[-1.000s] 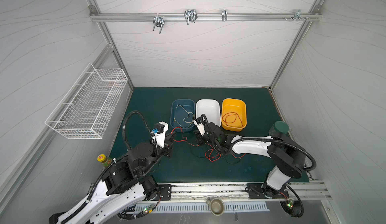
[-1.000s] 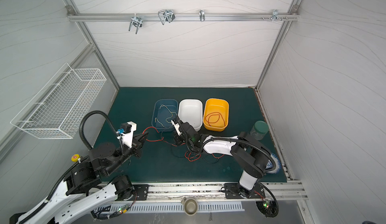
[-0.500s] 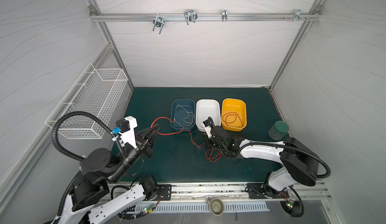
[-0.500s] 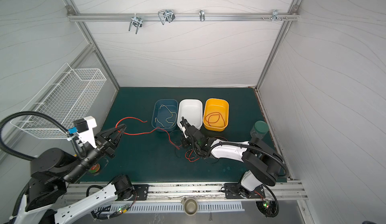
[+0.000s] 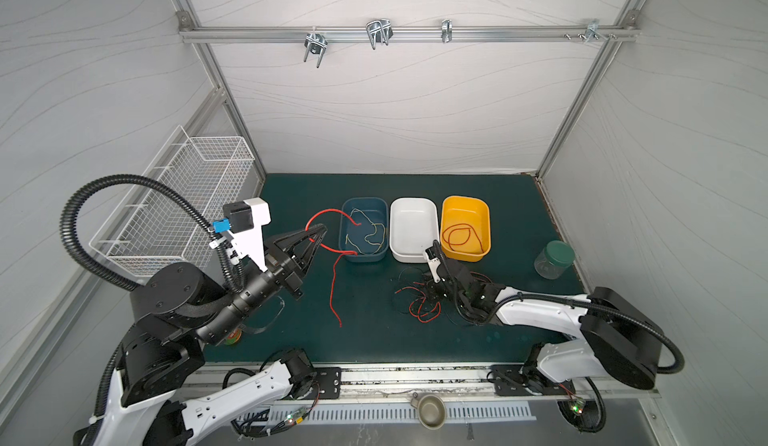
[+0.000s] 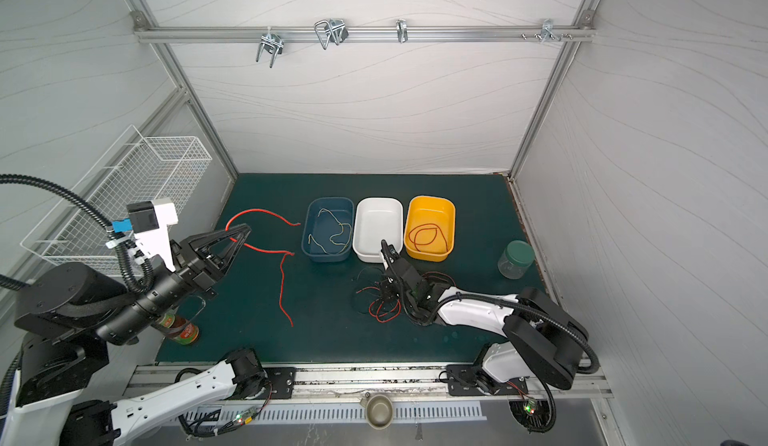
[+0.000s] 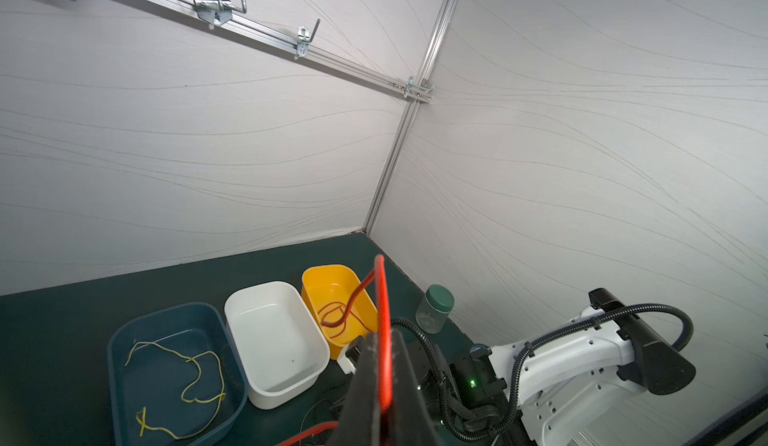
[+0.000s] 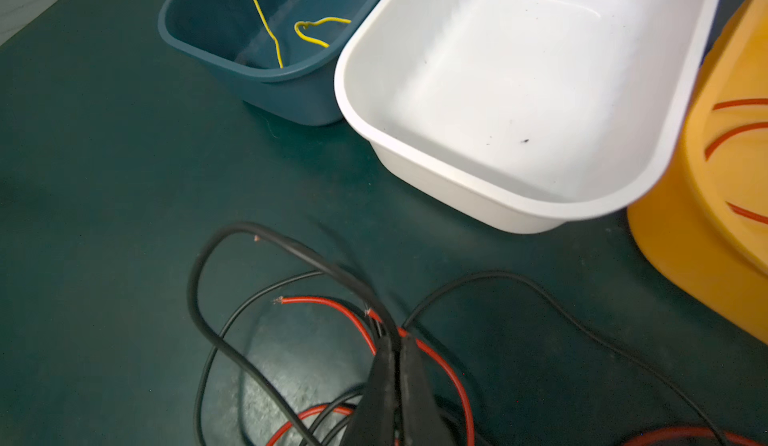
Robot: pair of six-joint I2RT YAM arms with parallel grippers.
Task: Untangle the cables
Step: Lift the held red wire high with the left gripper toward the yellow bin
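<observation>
Bright, even light; blurred close-up wrist foregrounds.

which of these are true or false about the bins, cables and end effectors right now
1. The white bin holds a black cable. False: it is empty.
2. The left end effector is shut on a red cable. True.
3. The pale yellow cable lies in the yellow bin. False: it lies in the blue bin; the yellow bin holds a red loop.
4. The right end effector is shut on the tangle of black and red cables on the mat. True.
</observation>
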